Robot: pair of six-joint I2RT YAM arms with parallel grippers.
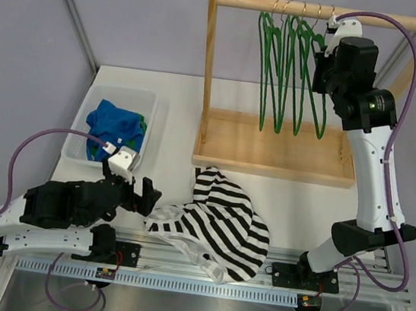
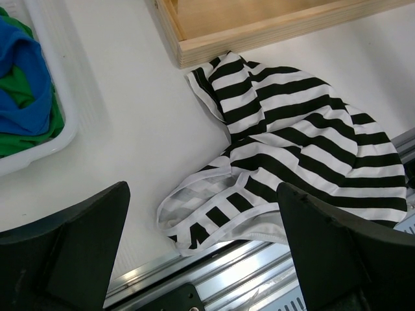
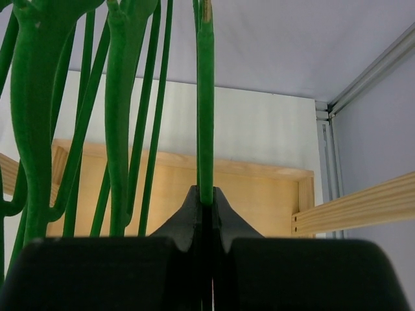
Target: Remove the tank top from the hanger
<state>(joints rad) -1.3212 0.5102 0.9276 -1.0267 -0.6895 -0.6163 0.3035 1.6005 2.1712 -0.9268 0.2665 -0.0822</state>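
The white surface (image 1: 174,120) carries everything here, and the biggest thing on it is the pale wooden clothes rack (image 1: 267,169), a shallow tray base with a round rail across the top, standing toward the far side.

On the arms' side of the rack lies the black-and-white striped tank top (image 1: 222,226). It is off any hanger and crumpled in a heap. One end reaches the rack's front left corner, and the rest spreads out to the metal rail at the surface's near edge.

Left of the rack, set a little apart from it, sits a white plastic basket (image 1: 124,92) holding bunched blue and green clothes (image 1: 116,124).

Bare green plastic hangers (image 3: 123,78) hang from the rack's rail.

At the right end of that row, the right pincer (image 3: 205,201) is up at rail height, its two black fingers pressed together on the thin green bar of the rightmost hanger (image 3: 205,97).

The left pincer (image 2: 202,194) is well above the surface, out in front of the rack and off to its left, facing the tank top's loose white-edged hem. Its fingers are spread wide with nothing between them, and the wrist view looks between them at the striped cloth.
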